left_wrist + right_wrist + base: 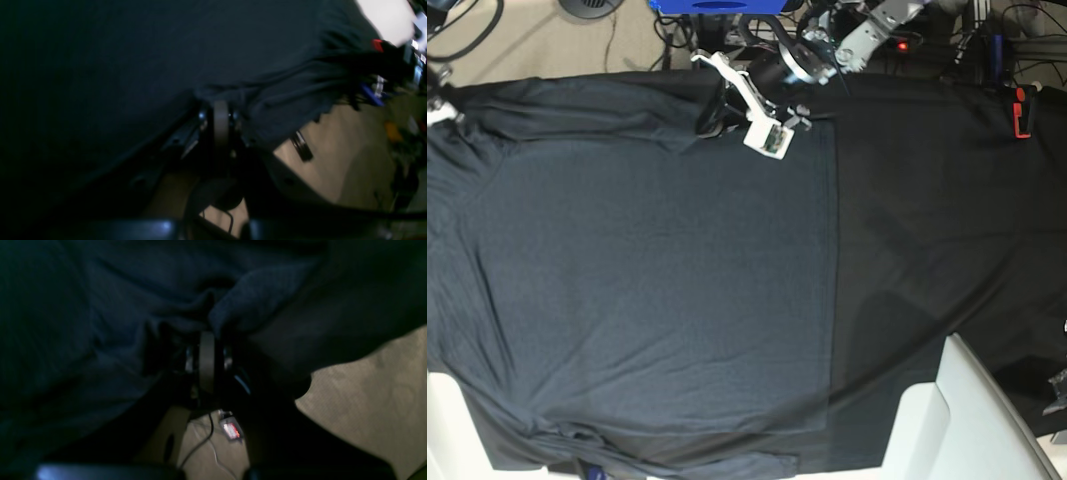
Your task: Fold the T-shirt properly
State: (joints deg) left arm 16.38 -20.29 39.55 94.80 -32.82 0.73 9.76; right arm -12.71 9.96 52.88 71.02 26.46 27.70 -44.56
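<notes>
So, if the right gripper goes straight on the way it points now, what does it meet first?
The T-shirt. In the right wrist view a fold of it sits right at the tips of the right gripper, whose jaws look shut on it; how deep the fold reaches is unclear.

The right gripper (pixel 207 340) has its jaws pinched together on a raised fold of the T-shirt (pixel 100 323) (dim and blurred). Below hang a cable (pixel 200 443) and a small red-lit device (pixel 231 430), over beige floor (pixel 367 400).
</notes>
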